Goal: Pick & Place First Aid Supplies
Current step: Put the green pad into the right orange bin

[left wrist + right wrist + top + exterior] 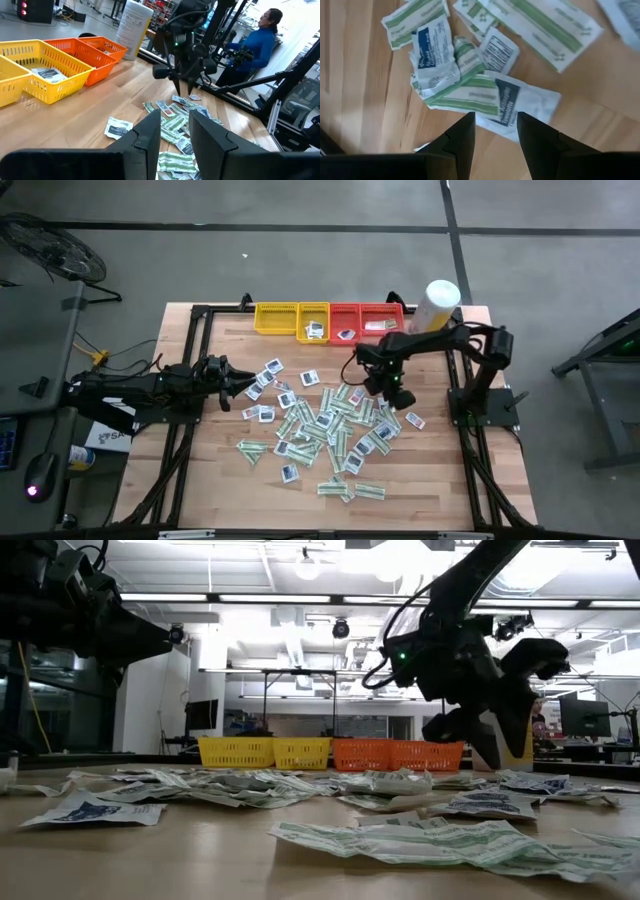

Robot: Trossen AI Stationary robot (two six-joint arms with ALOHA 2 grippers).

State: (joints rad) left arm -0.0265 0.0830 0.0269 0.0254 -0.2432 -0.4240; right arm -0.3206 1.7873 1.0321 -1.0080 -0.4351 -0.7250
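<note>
The first aid supplies lie scattered flat over the middle of the wooden table: narrow white-and-green strips and small white squares with a dark blue centre. My right gripper hangs open, slanting down, a little above the pile's far right part. A white packet with a blue centre lies partly under a green-striped strip just ahead of its fingertips. My left gripper waits open and level at the table's left side, holding nothing.
Yellow trays and red trays stand in a row along the far edge, a few packets inside. A tall white-and-yellow canister stands at the far right. A person sits beyond the table's right side.
</note>
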